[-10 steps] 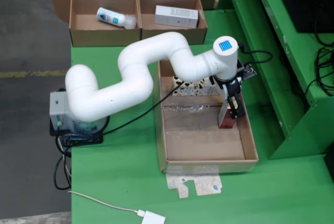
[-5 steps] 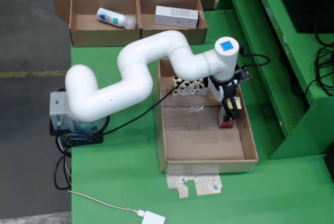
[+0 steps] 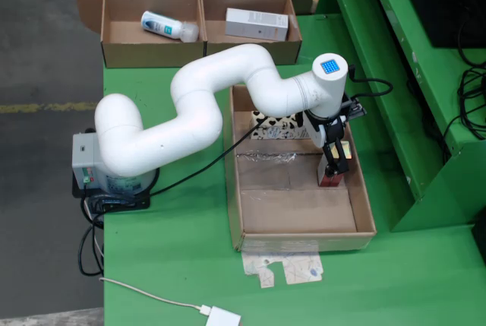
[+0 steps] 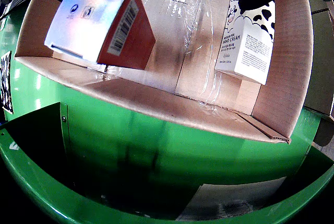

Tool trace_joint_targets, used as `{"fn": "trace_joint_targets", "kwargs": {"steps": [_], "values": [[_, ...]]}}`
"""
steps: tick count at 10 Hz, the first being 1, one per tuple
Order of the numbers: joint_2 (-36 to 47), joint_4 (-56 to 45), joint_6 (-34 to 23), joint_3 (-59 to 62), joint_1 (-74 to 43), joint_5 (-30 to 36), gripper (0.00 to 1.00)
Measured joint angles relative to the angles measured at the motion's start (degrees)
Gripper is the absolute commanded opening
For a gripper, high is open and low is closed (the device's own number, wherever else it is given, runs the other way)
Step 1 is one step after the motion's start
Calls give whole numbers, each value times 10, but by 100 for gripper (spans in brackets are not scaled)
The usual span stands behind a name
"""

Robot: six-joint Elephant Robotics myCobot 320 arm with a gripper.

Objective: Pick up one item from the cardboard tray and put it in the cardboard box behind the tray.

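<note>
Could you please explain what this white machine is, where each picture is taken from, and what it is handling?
The white machine is a jointed robot arm bolted at the edge of a green table. One picture looks down from above; the other comes from a camera riding on the gripper. The gripper reaches into a cardboard tray and appears open above a red-and-silver box. A cow-patterned hand cream box lies in the tray. Behind it, a two-part cardboard box holds a bottle and a white carton.

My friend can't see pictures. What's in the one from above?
A white robot arm reaches over a green table, its claw open above a small red box inside a cardboard tray. Behind sit two cardboard boxes, holding a bottle and a white carton.
</note>
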Motion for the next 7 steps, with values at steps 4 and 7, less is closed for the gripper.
{"fn": "trace_joint_targets", "kwargs": {"steps": [4, 7], "values": [[0, 4, 0, 0, 0, -1, 100], [-33, 82, 0, -1, 2, -33, 100]]}}
